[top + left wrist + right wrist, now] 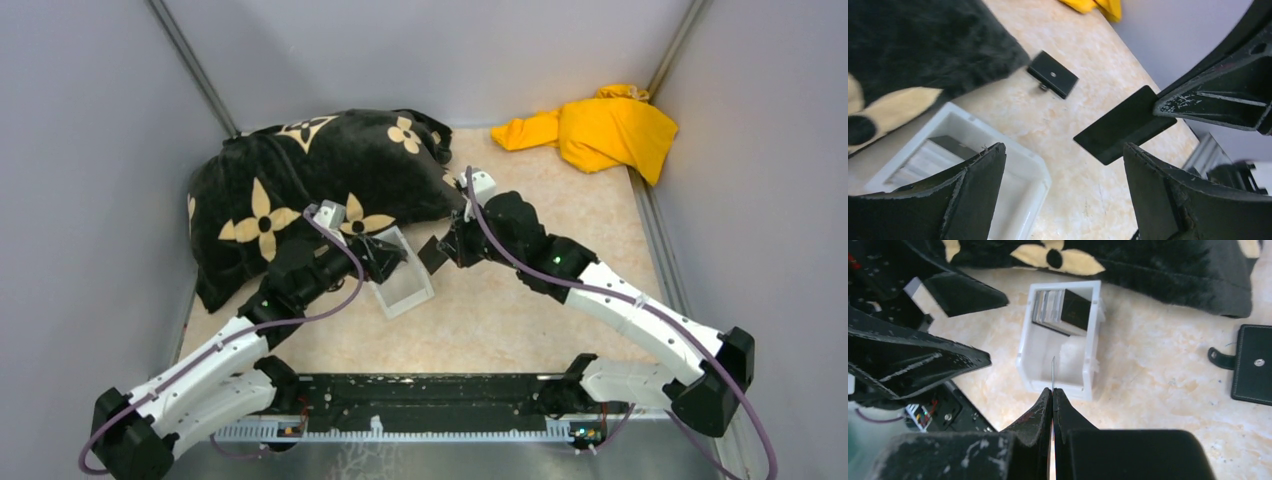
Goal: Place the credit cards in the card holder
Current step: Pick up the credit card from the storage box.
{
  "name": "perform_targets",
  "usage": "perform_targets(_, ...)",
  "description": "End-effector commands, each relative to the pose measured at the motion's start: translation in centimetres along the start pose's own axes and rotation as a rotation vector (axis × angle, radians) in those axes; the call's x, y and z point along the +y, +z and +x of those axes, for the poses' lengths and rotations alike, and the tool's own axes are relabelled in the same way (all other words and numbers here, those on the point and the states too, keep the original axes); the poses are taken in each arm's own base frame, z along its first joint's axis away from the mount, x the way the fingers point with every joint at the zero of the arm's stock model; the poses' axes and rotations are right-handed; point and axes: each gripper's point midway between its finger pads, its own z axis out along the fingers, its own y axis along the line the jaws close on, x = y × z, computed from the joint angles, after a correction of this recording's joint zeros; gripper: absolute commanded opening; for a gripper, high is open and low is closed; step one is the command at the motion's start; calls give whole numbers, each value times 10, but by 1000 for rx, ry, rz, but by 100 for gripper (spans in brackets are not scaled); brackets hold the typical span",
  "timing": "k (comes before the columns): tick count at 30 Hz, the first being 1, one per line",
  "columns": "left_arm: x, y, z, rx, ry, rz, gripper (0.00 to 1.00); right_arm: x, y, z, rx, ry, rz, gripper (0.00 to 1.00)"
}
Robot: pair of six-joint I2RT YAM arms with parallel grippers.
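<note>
Currently on record:

1. Right jaws: closed flat on one dark credit card (1123, 127), pinched at one end. The rest of the card sticks out past the tips, clear of the counter (520, 310).
2. Left jaws: spread wide, gripping nothing. The held card hangs just ahead of the gap between them and touches neither finger, as far as the left wrist view shows.
3. Tray (1075, 385), pale plastic: directly below and ahead of the right jaws. One left finger hangs over its corner.
4. Stack of cards (1060, 312): stands on edge at the far end of the tray, beyond the tips of the right jaws. The count is not readable.
5. Card holder (1053, 75), small, black: lies flat on the counter beyond the left jaws and well off to the right of the right jaws, just beside the cushion (300, 170). A stud shows on its face and a strap tab pokes out. No light lining is visible, so it reads as folded shut.
6. Cushion, large, black, flower-patterned: beyond both jaws.
7. Yellow cloth (600, 130): far corner, well apart from both jaws.
8. Progress, as a judgement: early. One card is in the air, and none is seen in the holder. What is left: opening the holder, seating this card, then moving the stack from the tray.
</note>
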Motion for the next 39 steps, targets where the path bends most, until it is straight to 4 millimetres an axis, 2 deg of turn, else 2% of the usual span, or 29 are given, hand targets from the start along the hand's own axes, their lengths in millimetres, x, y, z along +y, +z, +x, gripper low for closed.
perform_targets(1,-40,3,7,84,81,234,94,17,-15,6,15,35,-110,0)
perform_targets(9,-53,9,23,164,132,346,96,32,-23,18,70,67,-209,0)
perform_targets(16,-69,7,37,239,155,473,85,36,-27,21,102,81,-255,0)
perform_targets(26,-72,9,51,302,148,532,79,34,-15,25,156,132,-323,0)
perform_targets(30,-75,11,48,297,146,542,74,32,-9,24,181,158,-355,0)
perform_targets(31,-75,11,47,296,147,542,70,32,-8,23,185,163,-363,0)
perform_targets(35,-73,12,46,291,145,544,40,32,-3,22,199,175,-385,0)
perform_targets(37,-73,12,47,296,138,550,32,32,1,21,205,181,-392,0)
perform_targets(39,-72,13,50,310,131,554,29,33,4,20,206,186,-403,0)
